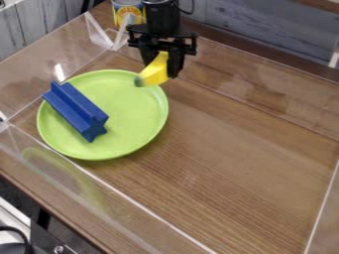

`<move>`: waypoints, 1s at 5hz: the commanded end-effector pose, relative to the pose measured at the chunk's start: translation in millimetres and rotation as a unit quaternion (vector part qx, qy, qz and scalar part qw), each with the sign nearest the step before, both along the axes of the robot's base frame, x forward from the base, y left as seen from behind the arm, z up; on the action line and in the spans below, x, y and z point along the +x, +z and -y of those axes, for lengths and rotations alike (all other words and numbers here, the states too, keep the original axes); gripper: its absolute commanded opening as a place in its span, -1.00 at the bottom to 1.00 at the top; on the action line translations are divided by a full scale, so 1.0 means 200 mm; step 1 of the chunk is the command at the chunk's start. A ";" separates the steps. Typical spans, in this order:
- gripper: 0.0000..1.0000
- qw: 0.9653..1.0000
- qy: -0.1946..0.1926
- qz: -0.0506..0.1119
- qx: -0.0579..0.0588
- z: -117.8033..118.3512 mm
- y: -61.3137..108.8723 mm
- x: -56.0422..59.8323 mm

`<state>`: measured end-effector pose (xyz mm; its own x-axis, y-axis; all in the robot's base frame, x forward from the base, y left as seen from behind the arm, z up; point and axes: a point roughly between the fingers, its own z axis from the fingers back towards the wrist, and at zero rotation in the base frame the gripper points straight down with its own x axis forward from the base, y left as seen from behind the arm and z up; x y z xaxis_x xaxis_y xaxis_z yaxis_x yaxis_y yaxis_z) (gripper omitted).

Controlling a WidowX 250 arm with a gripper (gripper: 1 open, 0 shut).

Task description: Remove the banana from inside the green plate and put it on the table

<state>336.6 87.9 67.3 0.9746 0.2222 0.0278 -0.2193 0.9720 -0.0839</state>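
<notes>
While table (232, 149) spans most of view, wood-grain, clear-walled, w/ open room R of plate (133, 143). Blue block (75, 109) on plate. Banana (158, 72) at plate's far edge, gripped by pincer (165, 58). Step: removal, prob. mid-lift; next: carry clear of rim, lower, release.
</notes>
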 end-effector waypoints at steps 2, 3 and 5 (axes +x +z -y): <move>-1.00 1.000 0.000 0.022 0.001 -0.03 0.08 0.00; -1.00 1.000 -0.001 0.023 -0.003 -0.03 0.08 0.00; -1.00 1.000 -0.003 0.027 -0.011 -0.02 0.09 -0.01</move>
<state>331.1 88.3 64.1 0.9775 0.2108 0.0123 -0.2077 0.9705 -0.1221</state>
